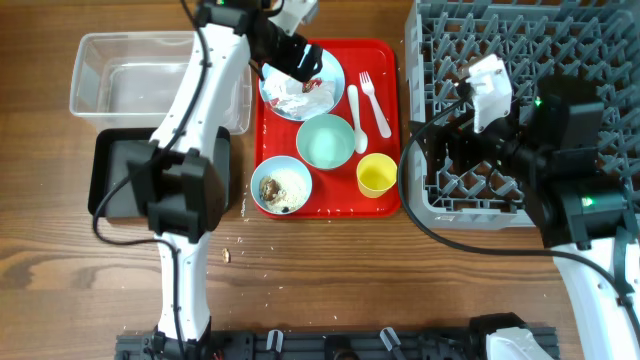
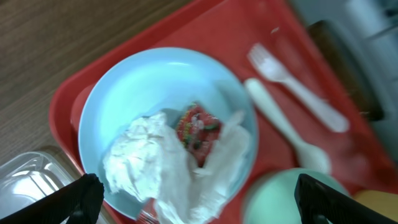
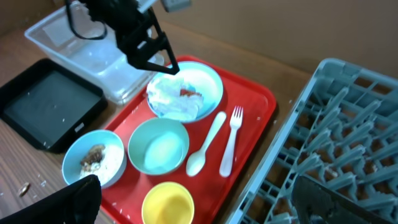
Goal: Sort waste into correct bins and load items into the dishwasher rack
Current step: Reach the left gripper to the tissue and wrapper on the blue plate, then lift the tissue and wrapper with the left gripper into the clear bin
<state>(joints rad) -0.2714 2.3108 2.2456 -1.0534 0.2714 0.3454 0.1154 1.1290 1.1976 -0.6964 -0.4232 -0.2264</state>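
Observation:
A pale blue plate (image 1: 325,73) on the red serving tray (image 1: 385,55) holds white napkin wads (image 2: 161,168) and a small red wrapper (image 2: 198,129). My left gripper (image 1: 293,62) hangs open just above the plate, its fingers either side of the napkins. An empty blue bowl (image 1: 325,141), a bowl with food scraps and rice (image 1: 282,186), a yellow cup (image 1: 376,175), a white spoon (image 1: 356,115) and fork (image 1: 374,100) lie on the tray. My right gripper (image 3: 199,199) is open and empty, over the grey dishwasher rack's (image 1: 570,40) left side.
The clear tub (image 1: 120,80) stands at the back left, with the black tray (image 1: 120,175) in front of it. Small crumbs (image 1: 228,255) lie on the wood in front of the red tray.

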